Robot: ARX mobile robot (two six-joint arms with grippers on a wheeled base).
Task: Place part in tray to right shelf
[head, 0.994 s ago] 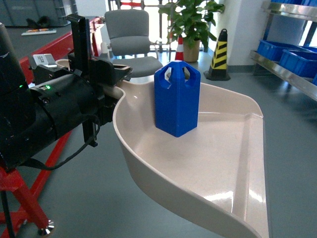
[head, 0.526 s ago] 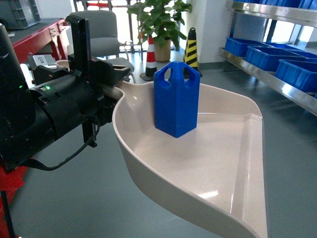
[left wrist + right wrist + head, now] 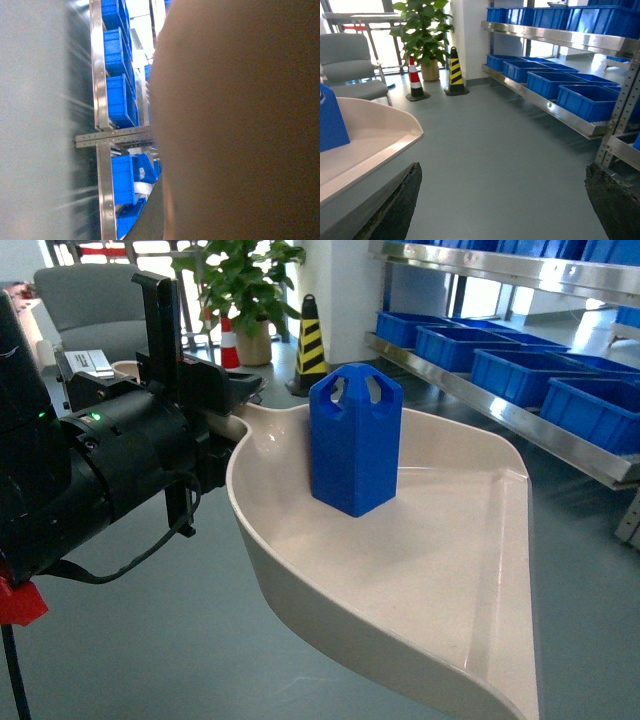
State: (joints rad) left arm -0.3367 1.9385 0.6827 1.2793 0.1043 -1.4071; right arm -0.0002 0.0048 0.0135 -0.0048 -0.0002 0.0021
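right shelf now nearer, part upright in tray, open floor between

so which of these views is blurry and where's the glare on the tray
Left wrist view: motion-streaked on its left side, and a blurred beige mass, probably the cream glossy plastic dustpan-shaped tray, fills most of the frame. Head view: sharp, with bright highlights near the tray's front lip and behind the small bright-blue faceted plastic block. Right wrist view: mostly sharp, windows blown out.
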